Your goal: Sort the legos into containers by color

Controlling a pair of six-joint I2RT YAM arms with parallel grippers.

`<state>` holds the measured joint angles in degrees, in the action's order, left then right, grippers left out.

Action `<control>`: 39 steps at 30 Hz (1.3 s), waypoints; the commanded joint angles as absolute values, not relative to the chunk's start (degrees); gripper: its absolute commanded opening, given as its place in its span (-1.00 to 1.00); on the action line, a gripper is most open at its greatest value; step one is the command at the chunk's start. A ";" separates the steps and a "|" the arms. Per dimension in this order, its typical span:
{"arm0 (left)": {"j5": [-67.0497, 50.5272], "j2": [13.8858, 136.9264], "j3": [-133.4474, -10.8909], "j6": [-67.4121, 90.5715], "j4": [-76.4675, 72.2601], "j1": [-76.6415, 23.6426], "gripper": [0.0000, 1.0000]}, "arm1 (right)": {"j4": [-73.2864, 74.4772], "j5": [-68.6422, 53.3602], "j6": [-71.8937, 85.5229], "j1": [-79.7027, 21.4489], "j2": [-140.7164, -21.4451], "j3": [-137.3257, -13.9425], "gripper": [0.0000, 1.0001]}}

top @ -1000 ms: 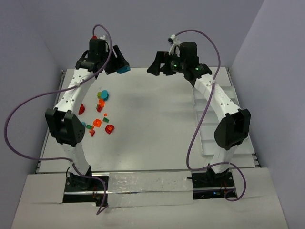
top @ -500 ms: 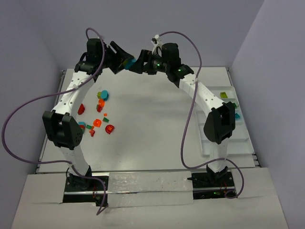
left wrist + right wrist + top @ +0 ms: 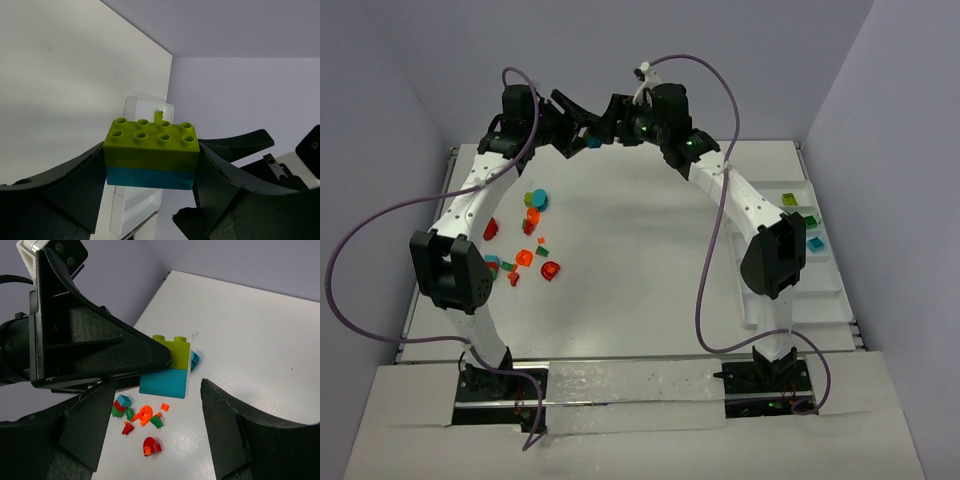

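Top view: both arms reach up and meet high over the far side of the table. The left gripper (image 3: pixel 582 133) clamps a small stack (image 3: pixel 593 141) of two bricks, held in the air. The right gripper (image 3: pixel 605 128) sits just beside it, facing it. Loose legos (image 3: pixel 533 214) in red, orange, green and teal lie scattered on the table's left half, near the left arm. The tray (image 3: pixel 823 282) lies along the right edge, with a lime, a green and a teal piece in its far compartments

Left wrist: the stack is a lime brick (image 3: pixel 150 142) sitting on a teal brick (image 3: pixel 150 178), studs up. The black fingers (image 3: pixel 75 180) press on both ends of it. Part of the tray shows behind and below

Right wrist: the right gripper's jaws stand wide, one on either side of the stack (image 3: pixel 170 371), and neither visibly touches it. The left gripper's finger (image 3: pixel 100 350) comes in from the left and meets the stack's side. The loose legos (image 3: pixel 145 415) lie on the table far below
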<state>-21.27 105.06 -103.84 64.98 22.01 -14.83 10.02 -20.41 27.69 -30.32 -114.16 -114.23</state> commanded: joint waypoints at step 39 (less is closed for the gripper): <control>-72.83 96.22 -89.19 38.14 -9.75 -0.44 0.98 | 16.21 -60.90 5.73 -22.64 -101.79 -101.93 -1.00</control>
